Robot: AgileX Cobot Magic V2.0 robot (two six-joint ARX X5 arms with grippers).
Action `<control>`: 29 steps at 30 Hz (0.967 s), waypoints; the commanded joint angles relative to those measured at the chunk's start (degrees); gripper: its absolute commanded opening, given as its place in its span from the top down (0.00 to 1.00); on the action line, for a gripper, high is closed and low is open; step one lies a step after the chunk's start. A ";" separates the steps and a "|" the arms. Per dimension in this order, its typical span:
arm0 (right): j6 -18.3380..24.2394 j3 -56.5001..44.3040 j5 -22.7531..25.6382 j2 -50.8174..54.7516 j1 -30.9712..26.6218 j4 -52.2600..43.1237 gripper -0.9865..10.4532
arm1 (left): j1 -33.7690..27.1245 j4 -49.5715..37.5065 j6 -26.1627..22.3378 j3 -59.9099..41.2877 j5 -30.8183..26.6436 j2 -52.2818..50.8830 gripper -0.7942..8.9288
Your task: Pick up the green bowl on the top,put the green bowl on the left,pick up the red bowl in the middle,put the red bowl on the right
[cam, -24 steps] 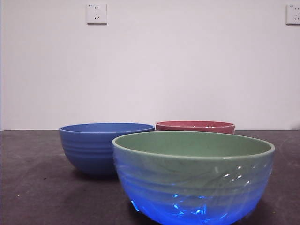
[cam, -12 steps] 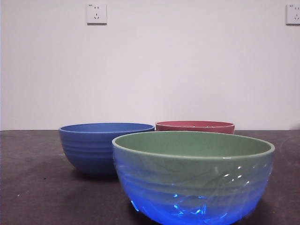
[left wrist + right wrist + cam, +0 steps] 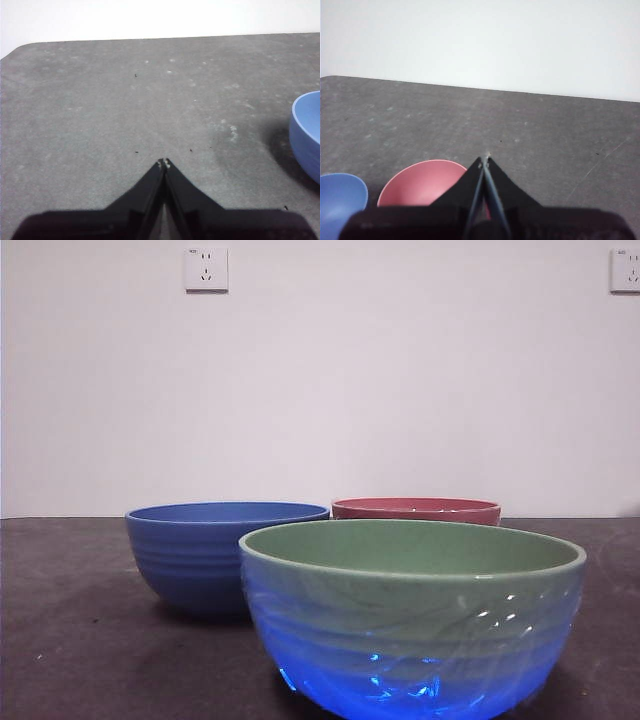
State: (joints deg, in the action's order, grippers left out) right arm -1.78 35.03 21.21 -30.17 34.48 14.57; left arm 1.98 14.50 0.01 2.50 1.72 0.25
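A: Looked first at the surface (image 3: 70,640): dark grey, matte, speckled with pale flecks and faint scuffs, with a rounded corner in the left wrist view. Backed by a plain white wall (image 3: 400,390). Spotted two white sockets high up, one socket (image 3: 206,269) toward the left and a second socket (image 3: 625,270) cut by the right edge.

B: And the bowls?

A: Found the green bowl (image 3: 412,615) nearest the front camera, upright on the surface, its lower wall lit with a blue glow. Saw the blue bowl (image 3: 220,555) behind it to the left, also upright, partly overlapped by the green rim in that view. Caught the red bowl (image 3: 416,510) farthest back, only its rim and a strip of wall showing above the green one. Could not tell from the front whether any of the three touched.

B: Grippers?

A: Saw neither in the front view. Found the left gripper (image 3: 163,163) above bare surface, jaws pressed together tip to tip, pinching nothing, with the blue bowl's edge well off to one side. Found the right gripper (image 3: 485,159) likewise pressed together and empty, raised above the red bowl, with the blue bowl just beside the red one.

B: Any difference from a second ago?

A: Noticed none. Same three bowls in the same places, same glow, same sockets, no arm entering the front view.
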 commanded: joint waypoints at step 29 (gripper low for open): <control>0.35 -30.75 -25.62 29.16 -25.40 -2.23 0.93 | -0.17 -0.09 0.20 -0.92 -0.02 -0.15 0.92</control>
State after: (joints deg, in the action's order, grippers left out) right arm -1.67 5.41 -4.36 -1.61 9.23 13.32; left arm 1.98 14.50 0.03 2.50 1.72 0.27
